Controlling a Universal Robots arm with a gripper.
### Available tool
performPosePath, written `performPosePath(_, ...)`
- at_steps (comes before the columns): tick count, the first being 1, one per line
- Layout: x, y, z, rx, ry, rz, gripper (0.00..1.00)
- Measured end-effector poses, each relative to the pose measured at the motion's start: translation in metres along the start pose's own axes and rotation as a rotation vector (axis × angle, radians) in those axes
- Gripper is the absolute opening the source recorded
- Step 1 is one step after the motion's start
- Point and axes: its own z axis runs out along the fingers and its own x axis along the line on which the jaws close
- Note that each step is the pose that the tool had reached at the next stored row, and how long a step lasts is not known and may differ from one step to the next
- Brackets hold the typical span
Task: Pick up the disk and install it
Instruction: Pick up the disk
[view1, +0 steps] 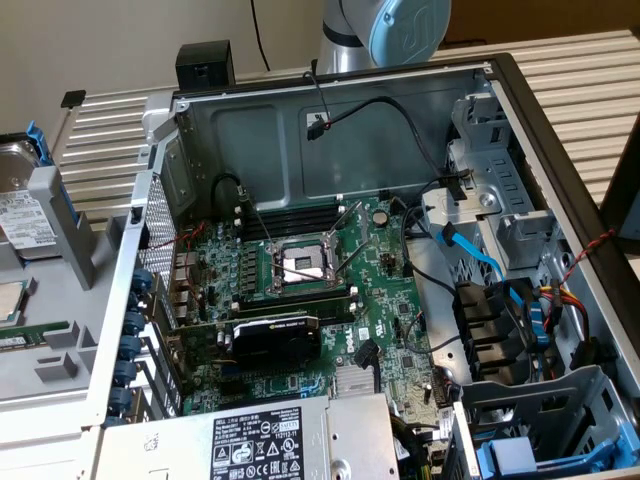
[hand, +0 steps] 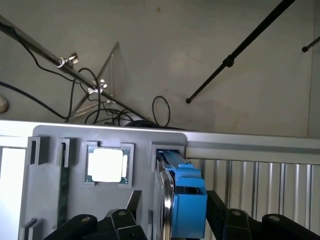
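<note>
My pincer (hand: 172, 210), two black fingers (hand: 131, 202) seen close up, is spread as wide as it goes and holds nothing. The fingers stand one on each side of the disk (hand: 189, 200). One finger is clearly apart from the disk's bare metal side. The other is just beside the bright blue frame, and I cannot tell whether it touches.

The disk stands on its thin edge in a slot of a grey plastic holder (hand: 50, 165). I judge it is parked upright this way so that both flat faces are free for my fingers to close on. In other pockets of the same holder sit a square silver chip (hand: 106, 166) and a thin green memory stick (hand: 62, 200).

In the exterior view, the disk (view1: 22, 210) and its holder (view1: 60, 235) are at the far left, just outside a computer case (view1: 560, 150). The case lies on its side with the cover off, probably so that parts can be lowered in from above. Inside is a green circuit board (view1: 300, 270). A silver power box (view1: 300, 440) with a warning label lies at the near edge. At the exterior view's lower right, a second blue tray (view1: 540, 460) sits in a grey metal cage. The disk is well apart from that cage and not yet installed.
</note>
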Motion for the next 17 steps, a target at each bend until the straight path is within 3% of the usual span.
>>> performPosePath(17,0.0005,-0.0005,0.0104,-0.014,-0.0009,0.001,0.62)
